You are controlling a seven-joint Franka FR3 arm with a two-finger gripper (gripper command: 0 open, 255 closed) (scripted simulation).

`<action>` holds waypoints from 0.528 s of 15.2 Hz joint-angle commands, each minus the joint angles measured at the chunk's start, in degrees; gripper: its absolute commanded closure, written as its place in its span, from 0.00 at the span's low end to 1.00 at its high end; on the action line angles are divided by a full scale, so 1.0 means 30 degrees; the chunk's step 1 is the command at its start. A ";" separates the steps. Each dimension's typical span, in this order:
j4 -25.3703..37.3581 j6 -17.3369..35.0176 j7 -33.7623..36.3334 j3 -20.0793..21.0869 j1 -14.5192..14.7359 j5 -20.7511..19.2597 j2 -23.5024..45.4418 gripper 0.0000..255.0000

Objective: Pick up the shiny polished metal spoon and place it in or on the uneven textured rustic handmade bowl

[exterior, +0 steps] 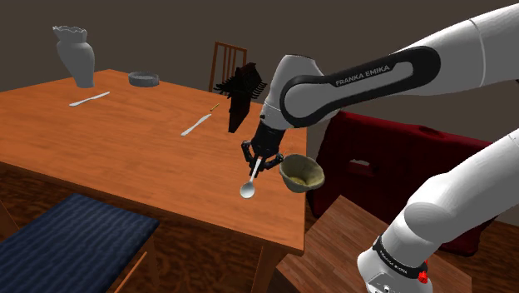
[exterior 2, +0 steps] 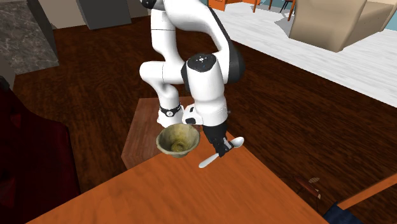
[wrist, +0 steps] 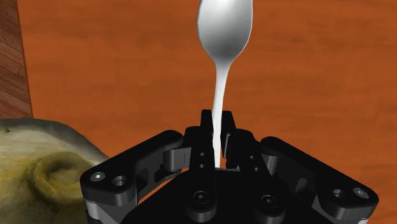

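**A:** Wooden table [exterior: 125, 141], orange-brown, takes up the near ground. What's closest on it?

**B:** The gripper [wrist: 216, 130], over the table's near corner. Its fingers [wrist: 206, 127] are pinched narrow on the spoon [wrist: 226, 25]. They clamp the thin handle partway along, so the rounded end juts out past the fingertips.

**A:** Why grip it there?

**B:** My guess is that the handle is the only part slim enough for two fingers. Held this way, the rounded end can also go into the bowl first.

**A:** Is the spoon off the table?

**B:** It looks lifted. In the shoulder view it hangs slanted with the rounded end lowest, but I can't tell how much clearance there is.

**A:** And the bowl?

**B:** The bowl [exterior: 301, 173] is lumpy and olive-yellow. It sits just beside the gripper at the table's edge, on the shoulder view's right, and the two aren't touching. I judge the pick is done. What's left is a short sideways carry and a release over the opening.

**A:** Risk?

**B:** The bowl sits so near the edge that a nudge could tip it off. The long handle may also overhang the rim.

**A:** Farther back?

**B:** One pale utensil [exterior: 197, 125] lies mid-table, and a second utensil [exterior: 89, 99] is well apart from it. Beyond those are a grey dish [exterior: 144, 80] and a pale vase [exterior: 75, 54] at the far edge. A chair [exterior: 226, 58] stands behind the table.
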 commanded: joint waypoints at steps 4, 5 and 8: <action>0.0791 -0.1499 0.0208 -0.0274 0.0005 -0.0084 -0.0737 1.00; 0.0956 -0.1780 0.0242 -0.0330 -0.0003 -0.0107 -0.0857 1.00; 0.1473 -0.2609 0.0351 -0.0500 -0.0024 -0.0188 -0.1182 1.00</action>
